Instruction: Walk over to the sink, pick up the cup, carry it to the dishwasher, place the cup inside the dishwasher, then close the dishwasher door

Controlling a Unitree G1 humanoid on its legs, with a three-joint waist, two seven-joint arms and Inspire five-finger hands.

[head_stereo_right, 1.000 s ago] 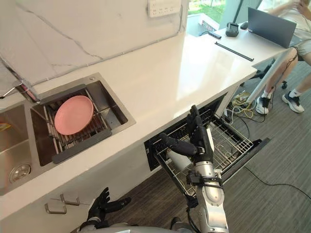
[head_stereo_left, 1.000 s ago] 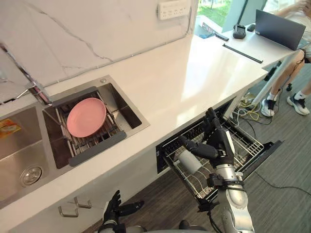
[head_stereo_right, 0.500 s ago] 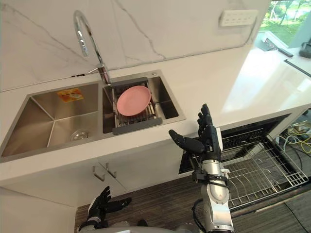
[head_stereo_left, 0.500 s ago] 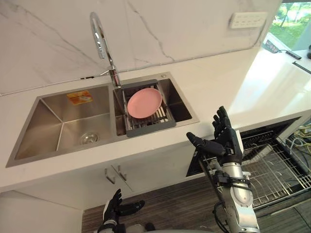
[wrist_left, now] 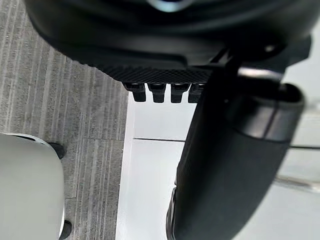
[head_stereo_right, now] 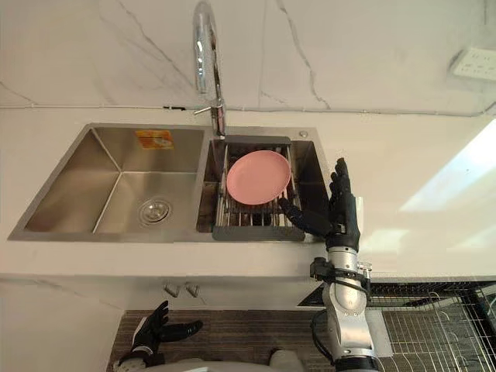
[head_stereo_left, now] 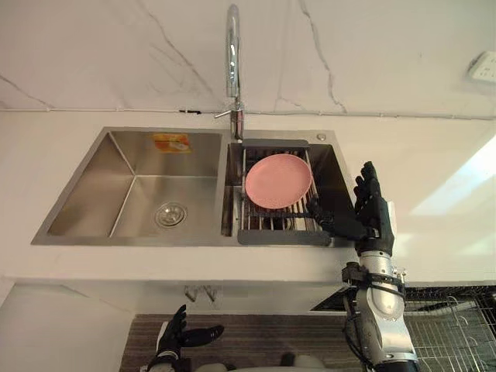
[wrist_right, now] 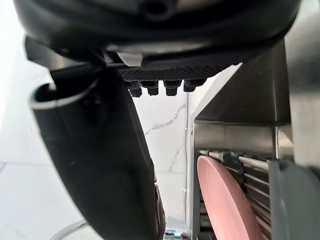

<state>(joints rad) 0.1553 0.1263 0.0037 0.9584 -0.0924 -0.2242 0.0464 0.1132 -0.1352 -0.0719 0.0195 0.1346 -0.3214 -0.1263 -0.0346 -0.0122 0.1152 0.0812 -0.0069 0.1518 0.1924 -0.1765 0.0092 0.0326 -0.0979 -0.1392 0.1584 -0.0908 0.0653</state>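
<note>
Plate (head_stereo_left: 277,180) sits at nine o'clock of my right hand (head_stereo_left: 374,221), spread straight, holding nothing. Left hand (head_stereo_left: 174,339), low at seven o'clock, seems relaxed.

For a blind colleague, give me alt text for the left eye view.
The robot's right hand, open, is raised at the right end of a steel double sink, beside a pink plate on a rack in its right half. Its left hand hangs open below the counter.
</note>
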